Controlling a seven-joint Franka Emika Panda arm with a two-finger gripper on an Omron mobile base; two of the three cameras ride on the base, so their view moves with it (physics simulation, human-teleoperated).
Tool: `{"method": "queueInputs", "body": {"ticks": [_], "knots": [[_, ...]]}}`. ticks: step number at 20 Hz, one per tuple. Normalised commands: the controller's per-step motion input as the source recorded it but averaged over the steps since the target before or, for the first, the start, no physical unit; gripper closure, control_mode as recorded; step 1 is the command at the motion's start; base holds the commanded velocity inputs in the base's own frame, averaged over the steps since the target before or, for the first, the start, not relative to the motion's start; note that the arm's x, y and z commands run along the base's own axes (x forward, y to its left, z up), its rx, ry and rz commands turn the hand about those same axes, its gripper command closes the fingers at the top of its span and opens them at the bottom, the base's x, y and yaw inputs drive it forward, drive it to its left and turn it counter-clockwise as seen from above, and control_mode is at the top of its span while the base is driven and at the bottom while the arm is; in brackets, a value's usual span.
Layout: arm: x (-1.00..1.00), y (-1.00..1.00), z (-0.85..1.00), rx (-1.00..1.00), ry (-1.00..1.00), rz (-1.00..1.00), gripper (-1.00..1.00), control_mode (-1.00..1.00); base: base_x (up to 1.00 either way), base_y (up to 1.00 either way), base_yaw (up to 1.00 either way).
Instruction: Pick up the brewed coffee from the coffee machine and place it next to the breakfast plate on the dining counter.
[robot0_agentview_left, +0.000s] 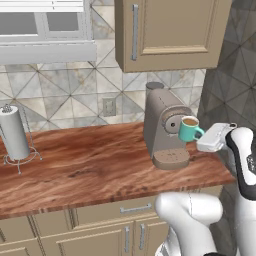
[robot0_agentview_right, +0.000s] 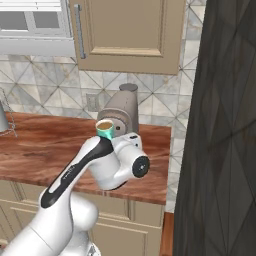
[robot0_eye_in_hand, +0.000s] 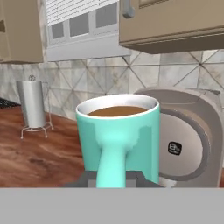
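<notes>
Gripping the brewed coffee (robot0_agentview_left: 189, 129) by its handle in the clenched gripper (robot0_agentview_left: 204, 134), hovering beside the coffee machine (robot0_agentview_left: 164, 125) near the counter's (robot0_agentview_left: 90, 165) right edge, risking spilling through tilting or clipping the machine.

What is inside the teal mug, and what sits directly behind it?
The mug holds light brown coffee near its rim. Behind it is the coffee machine. The mug covers part of the machine's front, and its depth is hidden.

The coffee machine (robot0_agentview_left: 164, 127) stands on the counter (robot0_agentview_left: 90, 165) against the wall, below a cabinet (robot0_agentview_left: 170, 30). The mug (robot0_agentview_left: 188, 129) hangs just before the machine's front, above its tray. A paper-towel holder (robot0_agentview_left: 15, 134) stands far left.
</notes>
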Motion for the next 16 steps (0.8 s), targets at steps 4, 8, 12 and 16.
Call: {"method": "queueInputs", "body": {"ticks": [4,8,12,16], "knots": [[-0.01,0.13,0.06,-0.01,0.02,0.05,1.00,-1.00,0.00,0.00,0.00],[-0.12,0.18,-0.02,-0.04,0.00,0.04,1.00,-1.00,0.00,0.00,0.00],[0.00,0.31,-0.07,-0.02,0.02,0.00,1.00,-1.00,0.00,0.00,0.00],[-0.16,0.12,-0.03,0.00,-0.02,0.06,1.00,-1.00,0.00,0.00,0.00]]}}
